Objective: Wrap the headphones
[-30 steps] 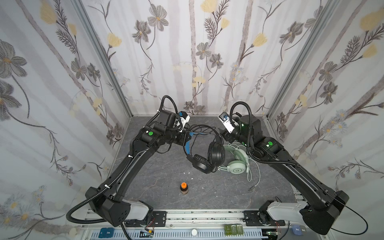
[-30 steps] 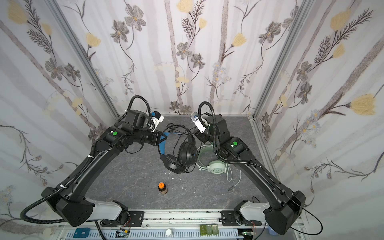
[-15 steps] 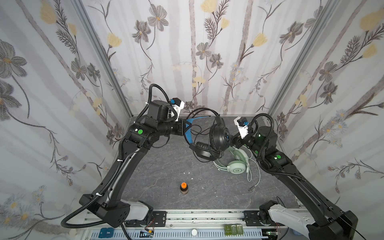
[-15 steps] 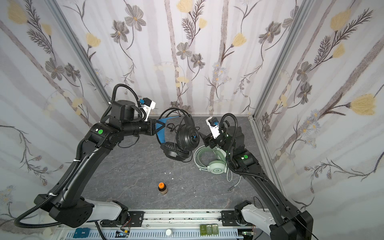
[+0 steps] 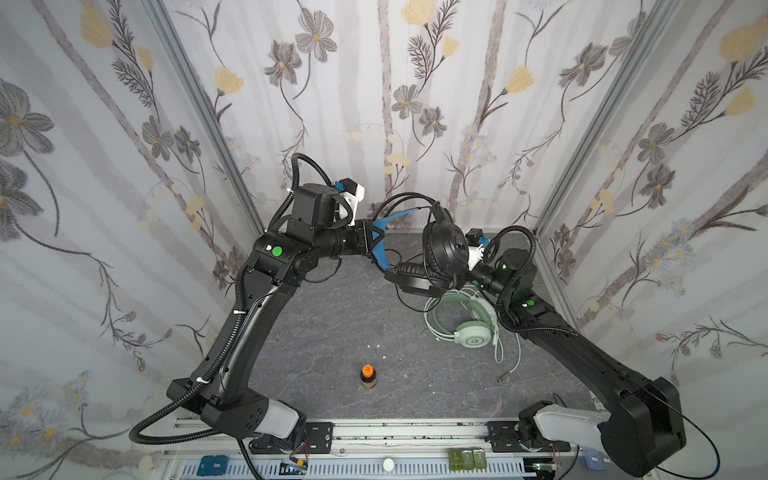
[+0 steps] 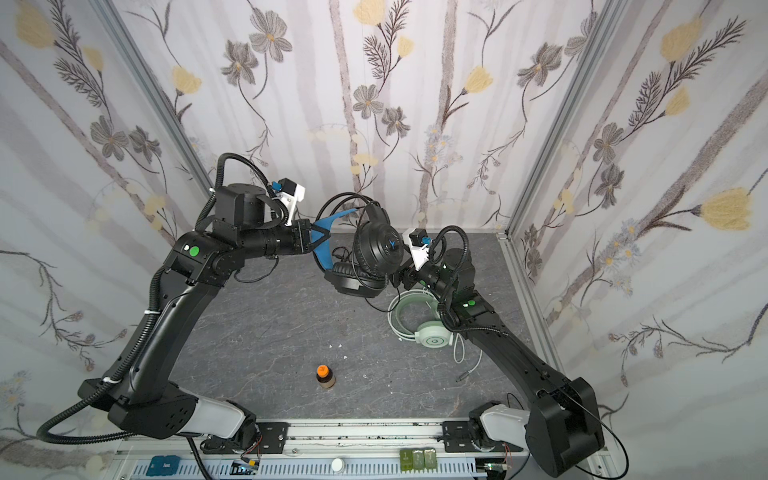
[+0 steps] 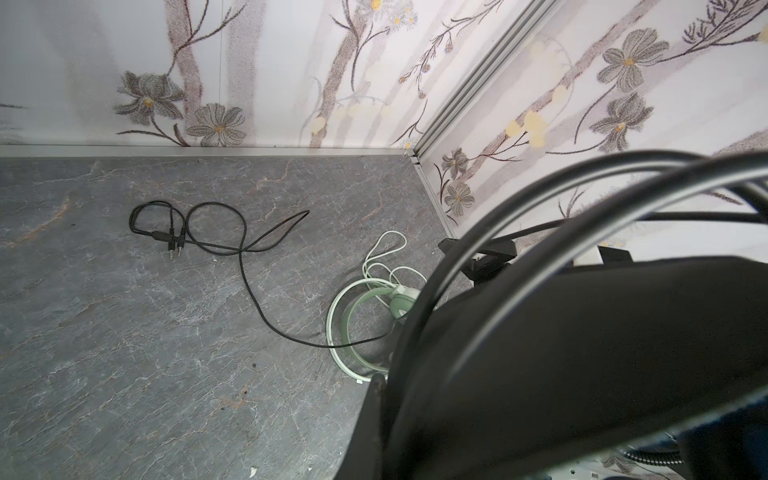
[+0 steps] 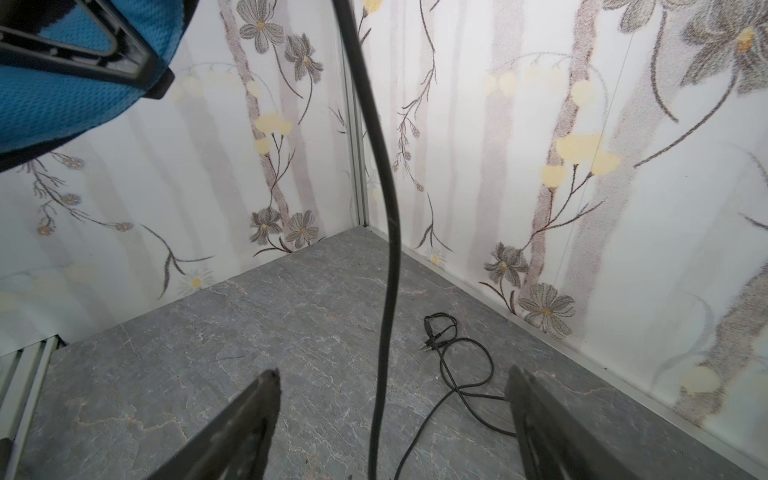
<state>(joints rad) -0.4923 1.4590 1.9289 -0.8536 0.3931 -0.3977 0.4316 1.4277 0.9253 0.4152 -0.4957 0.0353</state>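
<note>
Step in hand: cable wrap on the black headphones (image 5: 444,249), judged early, since most of the black cable (image 7: 245,266) lies loose on the table (image 5: 324,332). Left gripper (image 5: 375,240) is clamped on the blue inner headband (image 5: 392,217), holding the set aloft over about 1 o'clock of the table. One earcup faces up, the other hangs below it. Cannot tell whether any turn of cable is on the headband yet.

Right gripper (image 8: 392,372) sits just beside the lower earcup on its 3 o'clock side, jaws spread wide, nothing held. Right wrist view shows the cable hanging straight down between the two fingers, apparently touching neither. Cable tail runs off to the plugs (image 7: 174,247) near the back wall, about 12 o'clock.

Mint green headphones (image 5: 471,332) lie flat at 3 o'clock under the right arm, with their white-green cable (image 5: 505,353) unwrapped and trailing toward 5 o'clock. In the left wrist view the black cable crosses over the mint band. Orange-capped bottle (image 5: 368,376) stands at about 6 o'clock, well apart, not involved.

Next move, likely: right closes on the hanging strand and carries it round the headband while left keeps the set fixed. Needs: pinch centred on a thin strand, slack fed up from the table, tail kept clear of the mint set so it doesn't drag it
</note>
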